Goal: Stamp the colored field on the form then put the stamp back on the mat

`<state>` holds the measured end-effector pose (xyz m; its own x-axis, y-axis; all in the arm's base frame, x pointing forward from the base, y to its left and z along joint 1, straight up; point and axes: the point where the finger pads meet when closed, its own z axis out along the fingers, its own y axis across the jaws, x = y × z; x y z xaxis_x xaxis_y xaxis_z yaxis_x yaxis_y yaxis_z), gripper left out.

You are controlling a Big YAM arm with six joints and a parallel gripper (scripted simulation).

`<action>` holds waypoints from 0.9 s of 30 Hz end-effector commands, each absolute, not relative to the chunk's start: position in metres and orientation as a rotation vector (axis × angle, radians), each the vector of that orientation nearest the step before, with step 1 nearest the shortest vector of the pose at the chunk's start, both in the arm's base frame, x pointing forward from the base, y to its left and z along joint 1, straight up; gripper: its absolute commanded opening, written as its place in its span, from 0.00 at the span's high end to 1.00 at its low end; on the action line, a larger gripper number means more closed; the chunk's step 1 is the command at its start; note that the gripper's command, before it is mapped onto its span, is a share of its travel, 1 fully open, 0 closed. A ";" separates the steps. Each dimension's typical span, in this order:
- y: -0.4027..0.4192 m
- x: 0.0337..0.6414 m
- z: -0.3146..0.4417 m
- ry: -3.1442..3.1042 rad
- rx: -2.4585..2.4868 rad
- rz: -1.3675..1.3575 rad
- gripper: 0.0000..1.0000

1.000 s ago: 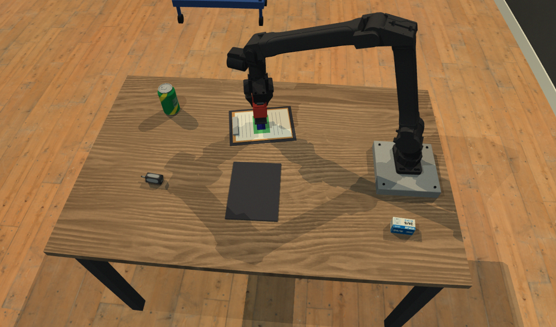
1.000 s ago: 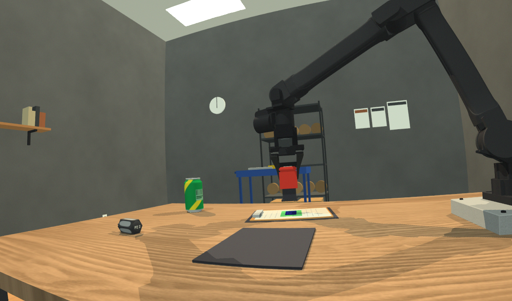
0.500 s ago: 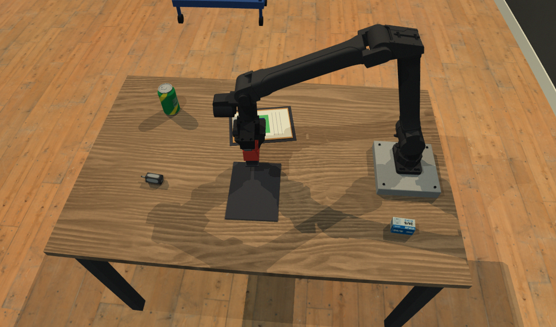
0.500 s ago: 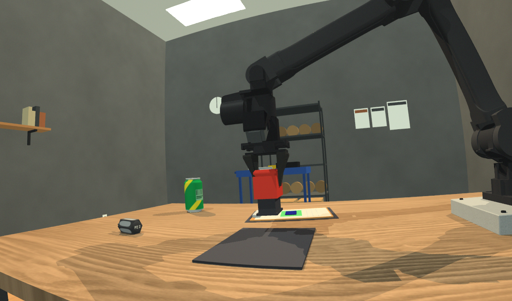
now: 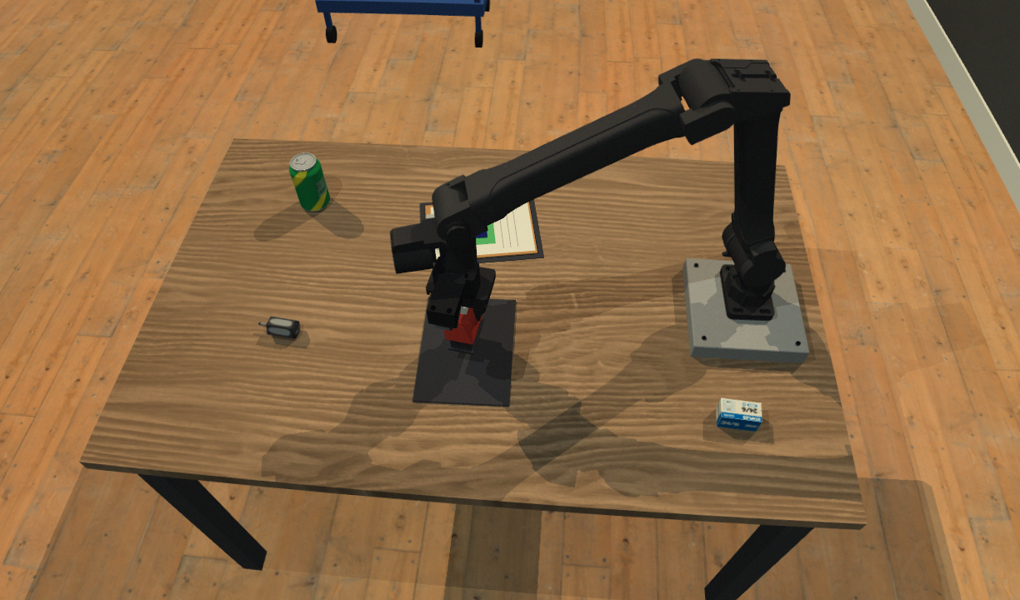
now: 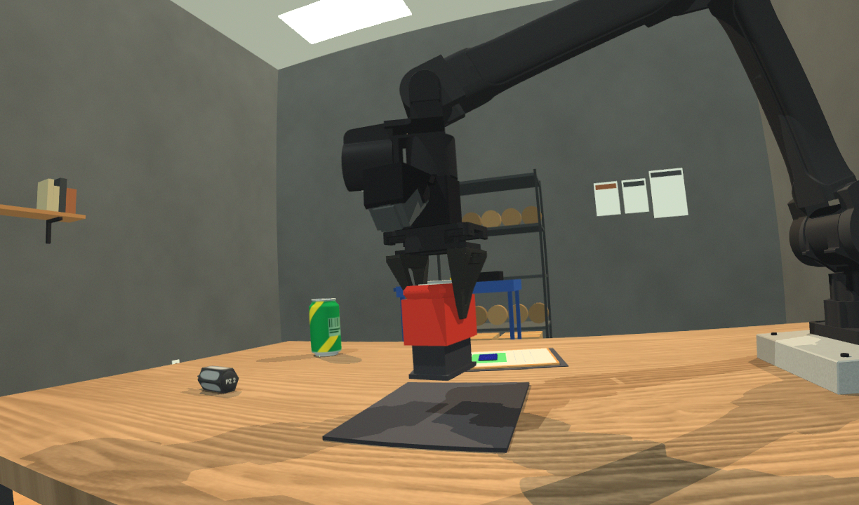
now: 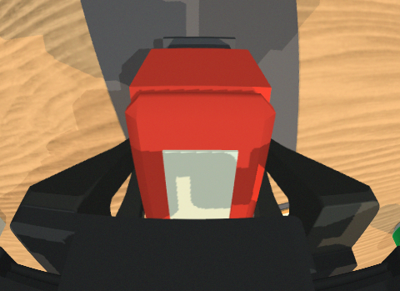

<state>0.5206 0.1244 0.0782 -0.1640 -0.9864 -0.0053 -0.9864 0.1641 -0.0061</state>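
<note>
My gripper (image 5: 457, 317) (image 6: 441, 301) (image 7: 199, 139) is shut on the red stamp (image 5: 465, 327) (image 6: 429, 323) (image 7: 200, 102), gripping its upper body from both sides. The stamp is upright, with its black base down, and hangs a little above the far part of the dark grey mat (image 5: 461, 380) (image 6: 420, 421) (image 7: 139, 7). The form (image 5: 510, 231) (image 6: 533, 356) lies on its clipboard behind the mat. Its green field (image 6: 481, 358) carries a dark blue mark (image 6: 492, 356). In the top view the arm hides most of the form.
A green can (image 5: 308, 182) (image 6: 325, 326) stands at the far left. A small dark device (image 5: 282, 327) (image 6: 218, 379) lies left of the mat. A small blue-and-white box (image 5: 738, 414) lies front right. The arm's grey base plate (image 5: 744, 313) (image 6: 815, 360) sits at the right.
</note>
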 end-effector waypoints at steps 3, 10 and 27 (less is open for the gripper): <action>0.138 0.538 0.094 2.388 -1.979 -0.025 0.68; 0.125 0.544 0.104 2.398 -1.941 -0.039 0.68; 0.135 0.544 0.102 2.391 -1.960 -0.033 0.68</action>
<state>0.5223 0.1288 0.0802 -0.1789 -0.9839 -0.0023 -0.9839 0.1789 -0.0019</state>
